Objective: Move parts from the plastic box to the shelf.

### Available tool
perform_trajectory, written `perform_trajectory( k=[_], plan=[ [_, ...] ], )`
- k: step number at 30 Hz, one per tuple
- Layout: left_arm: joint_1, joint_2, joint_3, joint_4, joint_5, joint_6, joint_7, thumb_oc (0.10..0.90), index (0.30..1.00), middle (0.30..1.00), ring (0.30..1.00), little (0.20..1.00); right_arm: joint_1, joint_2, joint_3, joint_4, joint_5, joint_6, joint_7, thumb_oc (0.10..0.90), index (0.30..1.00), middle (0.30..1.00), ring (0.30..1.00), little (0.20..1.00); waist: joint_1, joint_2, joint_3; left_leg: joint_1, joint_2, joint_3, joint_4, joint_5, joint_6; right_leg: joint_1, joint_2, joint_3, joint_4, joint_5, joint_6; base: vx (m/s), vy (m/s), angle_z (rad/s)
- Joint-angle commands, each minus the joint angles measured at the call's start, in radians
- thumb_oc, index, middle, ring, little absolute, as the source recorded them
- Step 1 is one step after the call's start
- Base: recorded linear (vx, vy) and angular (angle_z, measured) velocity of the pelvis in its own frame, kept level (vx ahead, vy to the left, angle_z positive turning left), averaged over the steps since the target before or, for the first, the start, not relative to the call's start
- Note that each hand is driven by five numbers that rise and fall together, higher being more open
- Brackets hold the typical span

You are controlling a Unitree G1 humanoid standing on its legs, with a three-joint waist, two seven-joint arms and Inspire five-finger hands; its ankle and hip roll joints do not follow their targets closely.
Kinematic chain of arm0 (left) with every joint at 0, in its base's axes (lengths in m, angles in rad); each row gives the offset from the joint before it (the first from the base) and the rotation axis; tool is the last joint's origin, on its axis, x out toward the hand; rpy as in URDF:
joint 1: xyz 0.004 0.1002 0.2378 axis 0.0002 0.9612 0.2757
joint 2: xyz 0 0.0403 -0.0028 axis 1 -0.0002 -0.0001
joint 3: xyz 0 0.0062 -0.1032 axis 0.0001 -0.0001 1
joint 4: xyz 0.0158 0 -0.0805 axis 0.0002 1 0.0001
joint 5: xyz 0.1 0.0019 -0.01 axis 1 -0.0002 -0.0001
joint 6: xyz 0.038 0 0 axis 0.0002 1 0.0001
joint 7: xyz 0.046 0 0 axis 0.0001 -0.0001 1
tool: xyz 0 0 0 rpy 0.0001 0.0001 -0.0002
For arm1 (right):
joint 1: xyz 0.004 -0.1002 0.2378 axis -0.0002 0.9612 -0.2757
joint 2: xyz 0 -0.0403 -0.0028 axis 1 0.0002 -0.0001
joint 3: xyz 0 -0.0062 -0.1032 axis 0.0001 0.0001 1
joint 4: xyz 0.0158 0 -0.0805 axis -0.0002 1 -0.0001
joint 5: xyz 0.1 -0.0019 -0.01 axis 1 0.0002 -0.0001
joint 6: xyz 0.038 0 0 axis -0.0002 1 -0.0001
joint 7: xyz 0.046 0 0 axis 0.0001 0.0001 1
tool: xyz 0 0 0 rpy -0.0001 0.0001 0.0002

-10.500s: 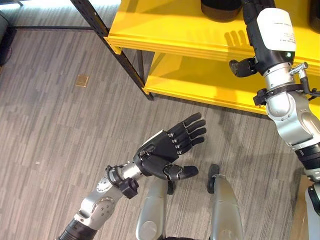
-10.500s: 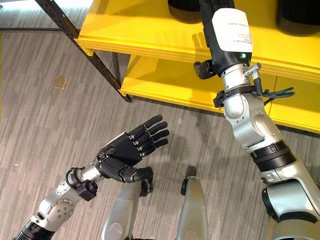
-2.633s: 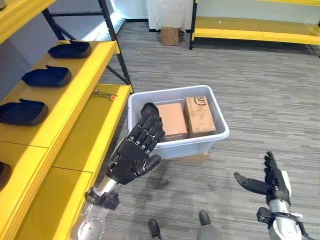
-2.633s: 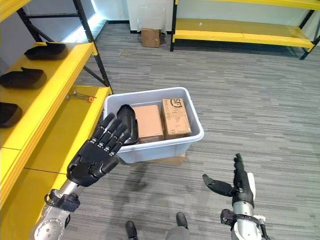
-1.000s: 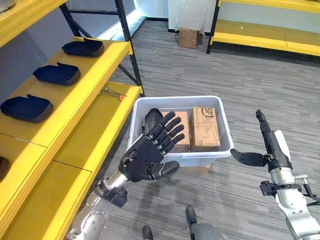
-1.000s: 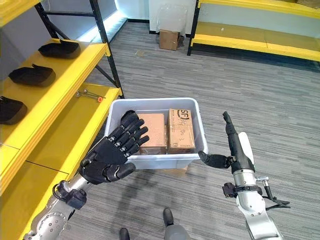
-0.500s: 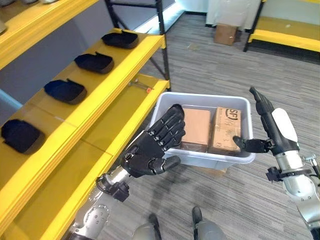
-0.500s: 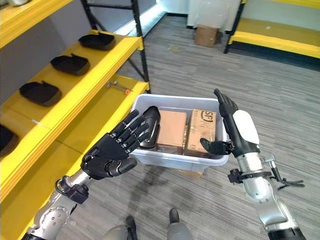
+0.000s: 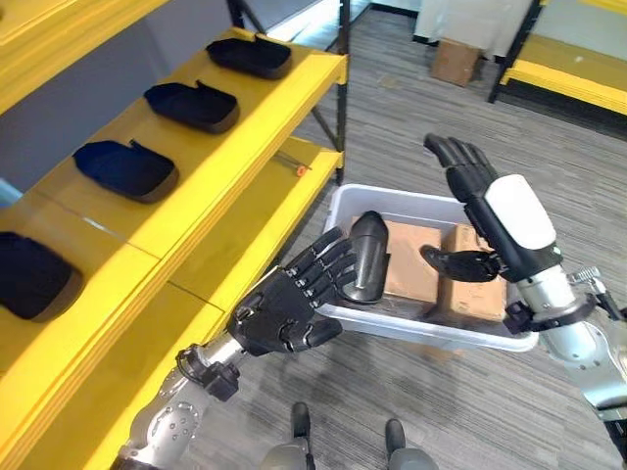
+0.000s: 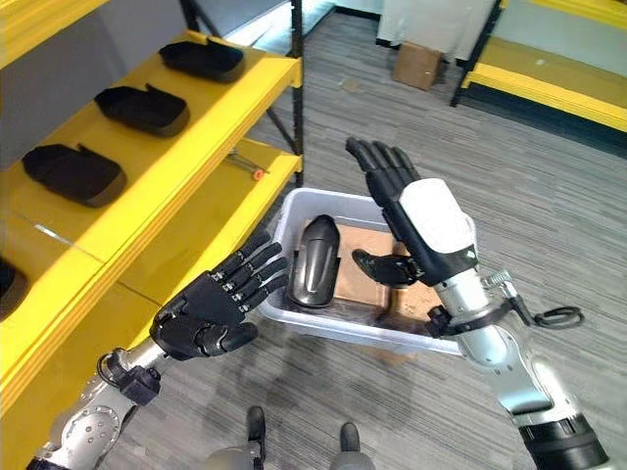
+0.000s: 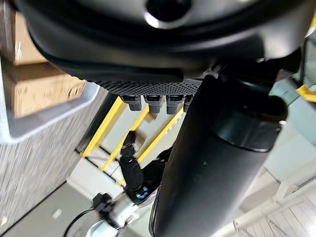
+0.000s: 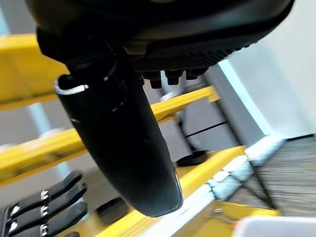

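Observation:
A white plastic box [image 9: 431,329] sits on the floor beside the yellow shelf [image 9: 245,127]. In its near-left corner a black moulded part [image 9: 367,257] lies lengthwise, next to two cardboard cartons [image 9: 413,272]. My left hand [image 9: 284,311] is open, its straight fingers [image 10: 257,269] reaching up to the part's side; I cannot tell whether they touch it. My right hand [image 9: 492,208] is open and raised above the box's right half, palm turned toward the part, holding nothing. In the left wrist view the carton-filled box [image 11: 39,89] shows past the palm.
Several black parts lie in a row on the upper shelf board [image 9: 191,106], [image 9: 127,168], [image 9: 250,56]. A small tool with a red tip [image 9: 294,164] lies on the lower board. A cardboard box [image 9: 456,61] and another yellow rack [image 9: 573,86] stand farther off.
The camera has shifted closer to the shelf and box. My right hand has risen from the box's right rim to above the box. The left hand stays open by the black part.

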Motion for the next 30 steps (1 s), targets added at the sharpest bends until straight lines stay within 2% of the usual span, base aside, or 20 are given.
perform_trajectory(
  k=[1,4,10,13,16,23,25,30],
  plan=[
    [-0.025,0.003,0.006,-0.122,-0.096,-0.042,-0.051,0.900,1.000,1.000,1.000,1.000,-0.117,-0.075,-0.022,-0.067,-0.036,-0.026,-0.078,0.900,1.000,1.000,1.000,1.000,-0.003,0.003,-0.051,-0.033,0.059,-0.005,0.003,-0.051,-0.015,-0.055,0.021,-0.036,0.083,-0.034,-0.021,-0.06,-0.099,0.06],
    [-0.036,0.031,-0.008,-0.128,-0.110,-0.041,-0.055,0.900,1.000,1.000,1.000,1.000,-0.152,-0.112,-0.011,-0.039,-0.037,-0.015,-0.115,0.900,1.000,1.000,1.000,1.000,0.010,0.004,-0.029,-0.066,0.059,-0.021,0.010,-0.040,-0.017,-0.064,0.023,-0.046,0.099,-0.047,-0.027,-0.05,-0.098,0.18],
    [-0.050,0.077,-0.031,-0.146,-0.145,-0.041,-0.065,0.900,1.000,1.000,1.000,1.000,-0.237,-0.166,0.038,0.032,-0.143,-0.057,-0.167,0.900,1.000,1.000,1.000,1.000,0.037,0.026,0.019,-0.127,0.050,-0.058,0.047,-0.030,-0.022,-0.091,0.025,-0.070,0.144,-0.075,-0.042,-0.05,-0.076,0.14],
    [-0.048,0.105,-0.030,-0.151,-0.157,-0.050,-0.095,0.900,1.000,1.000,1.000,1.000,-0.278,-0.217,0.077,0.065,-0.164,-0.022,-0.194,0.900,1.000,1.000,1.000,1.000,0.050,0.044,0.060,-0.172,0.046,-0.081,0.070,-0.020,-0.025,-0.124,0.033,-0.082,0.206,-0.111,-0.060,-0.08,-0.083,0.15],
    [-0.032,0.111,-0.016,-0.161,-0.166,-0.053,-0.111,0.900,1.000,1.000,1.000,1.000,-0.254,-0.235,0.051,0.079,-0.180,0.010,-0.232,0.900,1.000,1.000,1.000,1.000,0.046,0.056,0.087,-0.194,0.047,-0.091,0.076,-0.014,-0.026,-0.160,0.039,-0.085,0.247,-0.132,-0.068,-0.10,-0.081,0.10],
    [-0.032,0.116,-0.017,-0.174,-0.157,-0.056,-0.109,0.900,1.000,1.000,1.000,1.000,-0.209,-0.261,0.014,0.085,-0.197,0.002,-0.214,0.900,1.000,1.000,1.000,1.000,0.030,0.072,0.131,-0.225,0.048,-0.092,0.094,-0.015,-0.028,-0.223,0.047,-0.082,0.310,-0.162,-0.080,-0.06,-0.045,0.04],
    [-0.042,0.134,-0.019,-0.172,-0.155,-0.071,-0.106,0.900,1.000,1.000,1.000,1.000,-0.225,-0.282,0.031,0.099,-0.207,0.031,-0.248,0.900,1.000,1.000,1.000,1.000,0.028,0.081,0.165,-0.259,0.053,-0.090,0.095,-0.003,-0.029,-0.274,0.053,-0.076,0.354,-0.176,-0.088,-0.13,-0.083,-0.07],
    [-0.031,0.138,-0.005,-0.179,-0.148,-0.071,-0.117,0.900,1.000,1.000,1.000,1.000,-0.223,-0.284,0.016,0.102,-0.216,0.066,-0.278,0.900,1.000,1.000,1.000,1.000,0.026,0.089,0.187,-0.289,0.057,-0.089,0.095,0.006,-0.029,-0.320,0.059,-0.069,0.390,-0.187,-0.093,-0.08,-0.043,-0.02]
  ],
)
